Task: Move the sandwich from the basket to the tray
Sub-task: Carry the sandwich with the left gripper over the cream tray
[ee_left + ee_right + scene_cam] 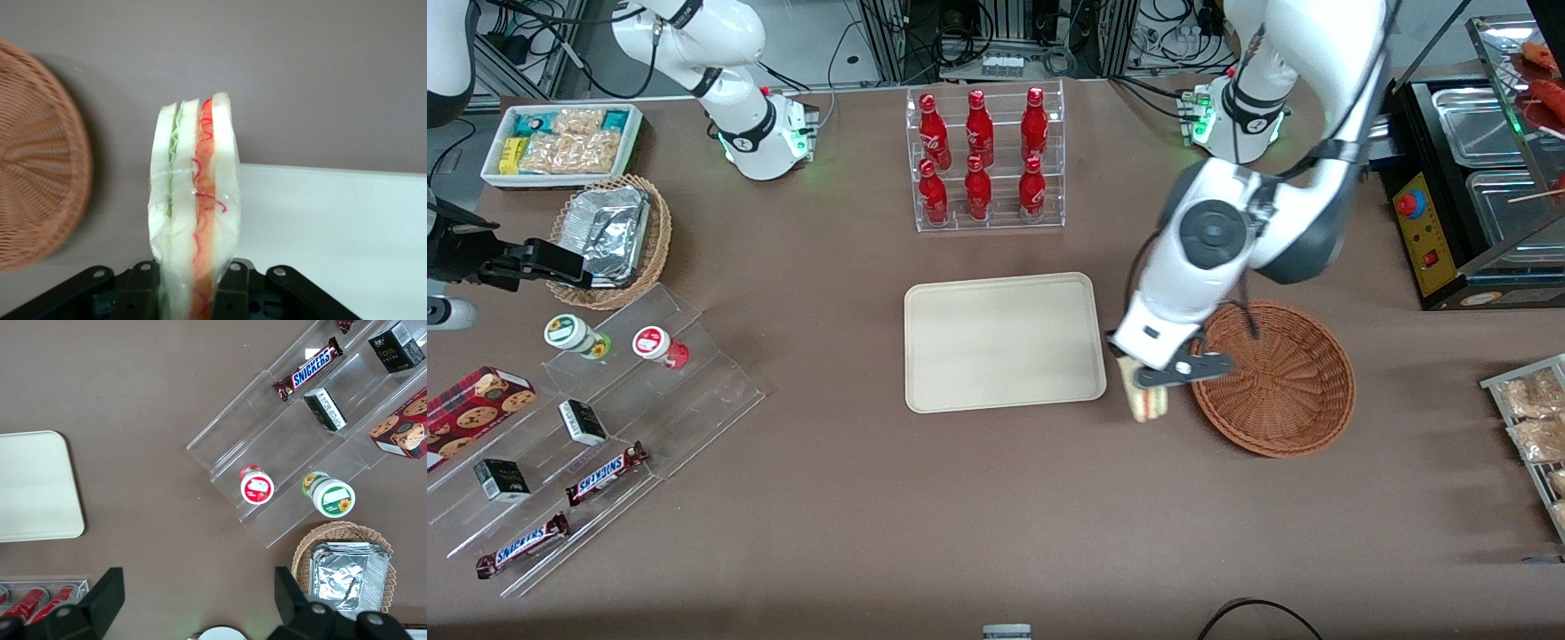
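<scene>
White bread, with a band of green and a band of pink-orange filling between the slices, stands upright in the end effector (193, 283), whose two fingers are closed on the sandwich (193, 207) at its base. In the front view the end effector (1152, 378) hangs over the bare strip of counter (960, 498) between the basket (1276, 378) and the tray (1000, 342), with the sandwich (1147, 400) hanging beneath it, just beside the tray's near corner and clear of the wicker rim. The basket looks empty now, and nothing lies on the tray. So the lift out of the basket seems finished and the carry across is the step in hand, roughly midway through the task. The wrist view shows the tray's pale edge (333, 233) close beside the sandwich and the basket (40, 160) on its other flank, which fits that reading. The next move calls for a short sideways travel toward the parked arm's end of the counter until the sandwich is well over the flat of the tray and past its raised rim, then a gentle descent and a release low enough that the wedge does not topple or bounce out. Since the bread is soft and appears wrapped in clear film, the hold could slip or squash it if the arm moves sharply.
</scene>
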`<state>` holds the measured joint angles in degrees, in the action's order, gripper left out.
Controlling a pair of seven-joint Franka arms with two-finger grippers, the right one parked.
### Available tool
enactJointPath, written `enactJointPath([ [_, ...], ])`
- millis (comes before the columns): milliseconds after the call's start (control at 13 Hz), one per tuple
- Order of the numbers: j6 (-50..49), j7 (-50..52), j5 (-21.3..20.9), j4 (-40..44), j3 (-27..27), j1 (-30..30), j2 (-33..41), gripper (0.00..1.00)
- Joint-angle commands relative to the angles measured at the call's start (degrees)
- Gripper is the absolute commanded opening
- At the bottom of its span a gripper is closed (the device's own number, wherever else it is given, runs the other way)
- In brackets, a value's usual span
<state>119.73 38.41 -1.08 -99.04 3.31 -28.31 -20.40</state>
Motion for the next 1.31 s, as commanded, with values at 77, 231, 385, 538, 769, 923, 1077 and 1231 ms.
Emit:
enactJointPath([
  [77, -0.8, 2.4, -0.5, 6.0, -0.8, -7.4, -7.8, 0.24],
  [231, 0.7, 4.8, -0.5, 7.1, -0.8, -10.0, -10.6, 0.24],
  [385, 4.8, 6.1, -0.5, 7.0, -0.8, -11.9, -12.5, 0.24],
  [538, 6.0, 7.4, -0.6, 7.1, -0.8, -14.6, -14.4, 0.24],
  [769, 10.1, 8.9, -0.7, 7.1, -0.9, -16.8, -16.6, 0.24],
  [923, 10.2, 9.0, -0.7, 7.1, -0.9, -18.3, -17.6, 0.24],
  [1077, 10.3, 10.2, -0.7, 7.2, -0.9, -19.4, -18.7, 0.24],
  [1231, 10.5, 10.3, -0.7, 7.2, -1.1, -20.5, -19.2, 0.25],
])
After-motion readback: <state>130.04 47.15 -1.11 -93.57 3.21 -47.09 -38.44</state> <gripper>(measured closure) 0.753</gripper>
